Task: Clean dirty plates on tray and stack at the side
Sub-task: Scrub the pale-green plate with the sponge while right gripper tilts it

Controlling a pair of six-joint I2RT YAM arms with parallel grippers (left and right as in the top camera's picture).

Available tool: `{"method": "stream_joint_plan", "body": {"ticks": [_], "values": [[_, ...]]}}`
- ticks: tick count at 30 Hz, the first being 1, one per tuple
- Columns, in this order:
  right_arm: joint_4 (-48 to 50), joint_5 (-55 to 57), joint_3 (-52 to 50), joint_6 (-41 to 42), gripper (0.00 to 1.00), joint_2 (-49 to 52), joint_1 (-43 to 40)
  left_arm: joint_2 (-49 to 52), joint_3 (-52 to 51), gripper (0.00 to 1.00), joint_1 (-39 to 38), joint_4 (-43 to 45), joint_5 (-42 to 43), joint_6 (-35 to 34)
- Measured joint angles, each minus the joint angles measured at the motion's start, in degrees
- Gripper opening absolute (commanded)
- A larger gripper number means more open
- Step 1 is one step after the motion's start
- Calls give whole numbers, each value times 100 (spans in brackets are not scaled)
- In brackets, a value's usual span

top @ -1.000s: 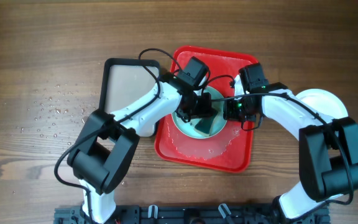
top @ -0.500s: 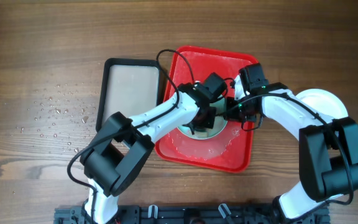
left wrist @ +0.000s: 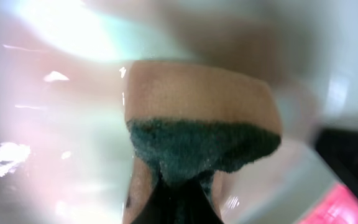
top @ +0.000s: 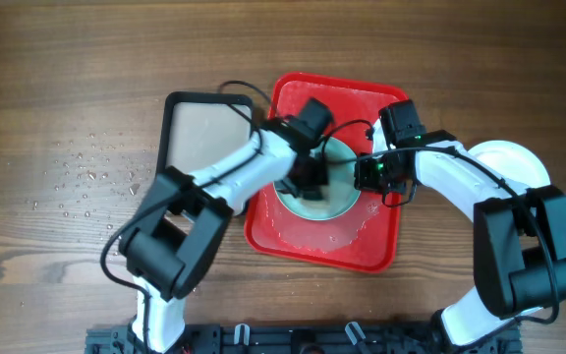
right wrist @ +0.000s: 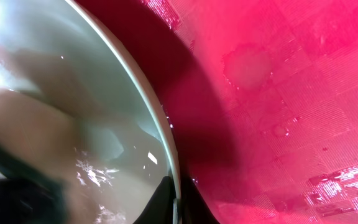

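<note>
Sponge (left wrist: 201, 118) is clenched in left end effector (top: 309, 183) against pale plate (top: 339, 195) on red tray (top: 362, 246); plate rim is grasped by right end effector (top: 364, 175)

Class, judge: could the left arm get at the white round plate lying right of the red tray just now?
Probably not: the right arm lies across the way to the white round plate, and the left gripper holds a tan sponge with a green face.

Overhead: left hand (top: 308, 185) covers centre-left of pale plate (top: 342, 202); smudges not resolvable. White plate (top: 509, 157), right of frame, lies partly under right arm (top: 460, 177). Left wrist: background blurred; sponge (left wrist: 197, 124) cut off at lower edge.
</note>
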Motion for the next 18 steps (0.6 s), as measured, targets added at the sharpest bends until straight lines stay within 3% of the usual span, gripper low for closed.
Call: {"method": "stream_joint_plan", "body": {"ticks": [7, 13, 15, 18], "values": [[-17, 2, 0, 17, 5, 0, 0, 61, -50, 4, -94, 848, -98, -404], [9, 0, 2, 33, 5, 0, 0, 94, -87, 4, 601, 1792, -1362, -358], [9, 2, 4, 42, 5, 0, 0, 94, -79, 4, 643, 1698, -1390, -216], [2, -15, 7, 42, 5, 0, 0, 52, 96, 4, 656, 595, -1628, -70]]}}
